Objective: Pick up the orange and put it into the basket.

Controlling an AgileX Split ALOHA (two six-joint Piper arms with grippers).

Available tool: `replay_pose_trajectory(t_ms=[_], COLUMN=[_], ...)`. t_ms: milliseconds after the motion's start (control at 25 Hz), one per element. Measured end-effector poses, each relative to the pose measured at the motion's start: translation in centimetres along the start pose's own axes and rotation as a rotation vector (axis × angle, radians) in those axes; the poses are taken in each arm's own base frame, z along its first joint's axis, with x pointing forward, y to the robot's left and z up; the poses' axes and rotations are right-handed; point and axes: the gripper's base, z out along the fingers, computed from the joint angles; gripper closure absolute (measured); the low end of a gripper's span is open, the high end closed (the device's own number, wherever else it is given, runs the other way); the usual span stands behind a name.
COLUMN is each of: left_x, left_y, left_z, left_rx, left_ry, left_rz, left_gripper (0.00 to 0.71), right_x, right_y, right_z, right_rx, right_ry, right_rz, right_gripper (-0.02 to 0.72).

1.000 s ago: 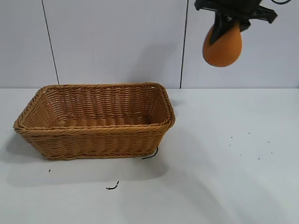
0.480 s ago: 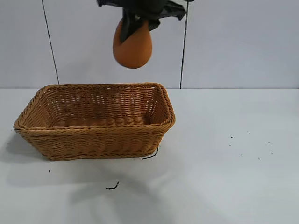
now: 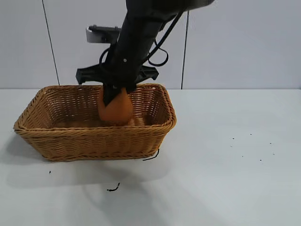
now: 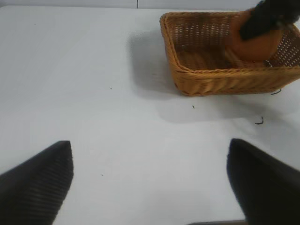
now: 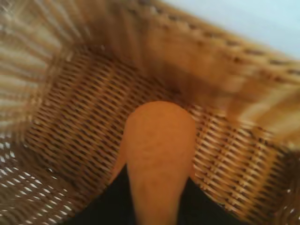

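Note:
The light-brown wicker basket [image 3: 94, 139] stands on the white table at the left. My right gripper [image 3: 116, 96] reaches down into it from above and is shut on the dull-orange orange [image 3: 115, 110], held inside the basket just above its floor. In the right wrist view the orange [image 5: 159, 145] sits between my black fingers [image 5: 108, 206] over the woven basket floor [image 5: 70, 122]. In the left wrist view the basket [image 4: 220, 79] and the orange [image 4: 255, 44] lie far off. My left gripper [image 4: 150, 183] is open and empty over bare table.
Two small dark scraps lie on the table, one against the basket's front right corner [image 3: 151, 156] and one in front of the basket [image 3: 113, 189]. Small dark specks [image 3: 249, 146] dot the table at the right. A grey panelled wall stands behind.
My right gripper has carried the orange from high at the right, leftward over the basket, then down into it. The left gripper shows no earlier view.

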Motion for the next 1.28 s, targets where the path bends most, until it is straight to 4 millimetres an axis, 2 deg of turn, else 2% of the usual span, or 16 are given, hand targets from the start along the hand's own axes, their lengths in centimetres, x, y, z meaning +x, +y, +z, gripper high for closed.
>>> replay_pose_trajectory(t_ms=[120, 280, 360, 440, 480, 520, 840, 880, 920, 1120, 1280], left_x=[0.0, 0.0, 0.0, 0.0, 0.0, 0.0, 0.0, 0.0, 0.0, 0.0, 0.0], left_y=[0.0, 0.0, 0.0, 0.0, 0.0, 0.0, 0.0, 0.0, 0.0, 0.0, 0.0], left_z=[0.0, 0.0, 0.0, 0.0, 0.0, 0.0, 0.0, 0.0, 0.0, 0.0, 0.0], left_rx=[0.000, 0.000, 0.000, 0.000, 0.000, 0.000, 0.000, 0.000, 0.000, 0.000, 0.000], left_ry=[0.000, 0.000, 0.000, 0.000, 0.000, 0.000, 0.000, 0.000, 0.000, 0.000, 0.000], left_rz=[0.000, 0.000, 0.000, 0.000, 0.000, 0.000, 0.000, 0.000, 0.000, 0.000, 0.000], left_gripper=[0.071, 0.071, 0.071, 0.071, 0.071, 0.071, 0.071, 0.071, 0.071, 0.071, 0.071], right_x=[-1.1, -2.9, -3.7, -4.2, -4.2, -4.5, -3.6, -3.6, -3.1, -1.7, -0.8], right_y=[0.4, 0.8, 0.3, -1.1, -1.1, -3.3, -15.8, -15.8, -18.7, -23.8, -26.3], right_z=[-1.7, -4.9, -6.5, -7.7, -7.7, -8.4, -11.1, -11.1, -11.9, -13.7, -14.7], right_rx=[-0.006, 0.016, 0.037, 0.057, 0.057, 0.084, 0.228, 0.228, 0.256, 0.328, 0.373], right_ry=[0.011, 0.000, -0.017, -0.032, -0.032, -0.029, -0.005, -0.005, -0.013, -0.022, -0.023], right_rz=[-0.012, -0.036, -0.025, 0.000, 0.000, 0.038, 0.248, 0.248, 0.301, 0.385, 0.421], right_gripper=[0.022, 0.015, 0.012, 0.010, 0.010, 0.009, 0.009, 0.009, 0.009, 0.009, 0.009])
